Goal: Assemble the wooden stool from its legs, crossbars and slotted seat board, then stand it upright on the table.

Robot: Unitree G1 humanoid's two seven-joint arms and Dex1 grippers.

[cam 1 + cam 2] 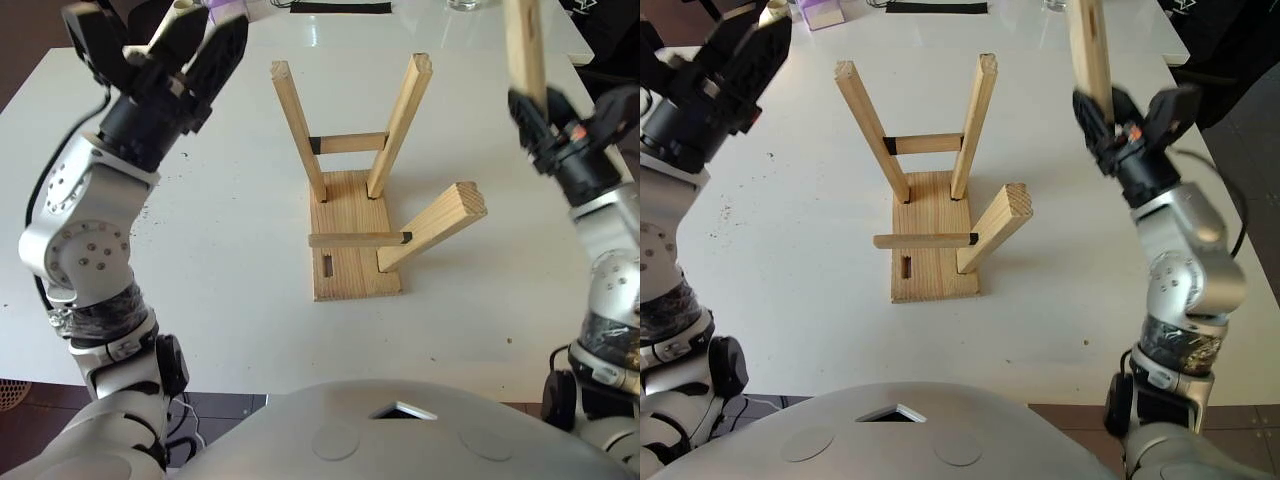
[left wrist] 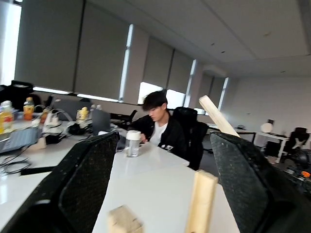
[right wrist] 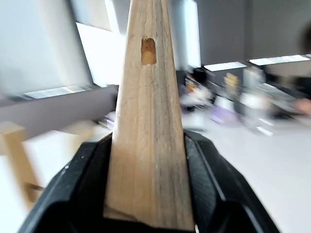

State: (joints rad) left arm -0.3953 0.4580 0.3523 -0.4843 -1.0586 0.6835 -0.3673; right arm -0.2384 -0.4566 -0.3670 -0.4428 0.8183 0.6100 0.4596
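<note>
We hold up the fourth leg of the stool.
Our right gripper (image 3: 148,170) pinches the long pale wooden leg (image 3: 146,97), likely for the empty slot (image 1: 328,265). The flat wooden seat board (image 1: 355,280) lies on the white table (image 1: 220,250) so the legs can go in from above. Our left gripper (image 1: 168,50) is spread wide, holding nothing. The held leg's top is cut off.

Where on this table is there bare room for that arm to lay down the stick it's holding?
Bare table lies on both sides of the seat board: a wide patch on the robot's left, another on its right, by the raised right gripper and its leg. The middle is crowded with upright legs, a tilted leg and crossbars.
</note>
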